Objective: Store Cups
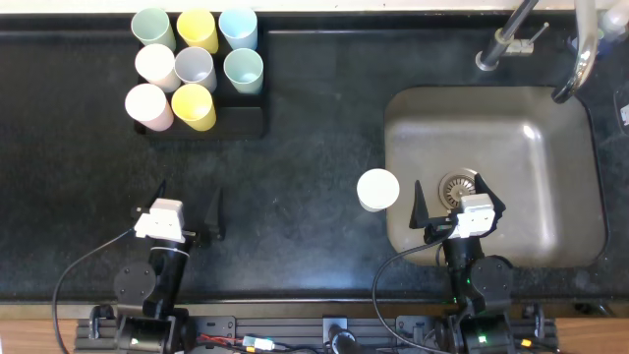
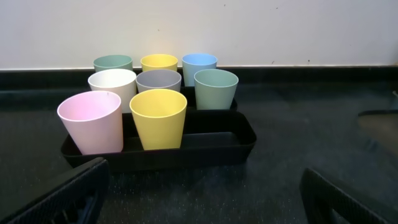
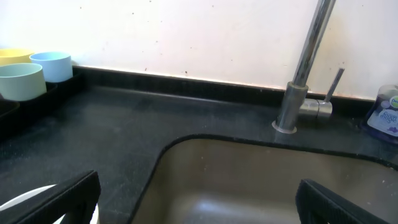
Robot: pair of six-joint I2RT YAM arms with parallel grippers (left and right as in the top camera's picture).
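Eight cups stand mouth-up in the tray at the far left of the desk. They are packed in rows, so only the near corner slot on the sink side is bare, and I take that as the place meant for a ninth. That ninth, the white cup, stands upright on the desk at the sink's left rim, just beside one finger of my right claw. My right claw is spread wide and holds nothing. It hangs low over the near part of the sink and faces the back wall, so the cup sits off to its side rather than between the fingers; I judge I must swing toward it before closing. My left claw is equally spread and empty, low over the desk and facing the tray but well apart from it, which leaves the tray's front unblocked. The right arm looks nearer for the pick, but the tray is on the left arm's side, so a long reach may be needed.
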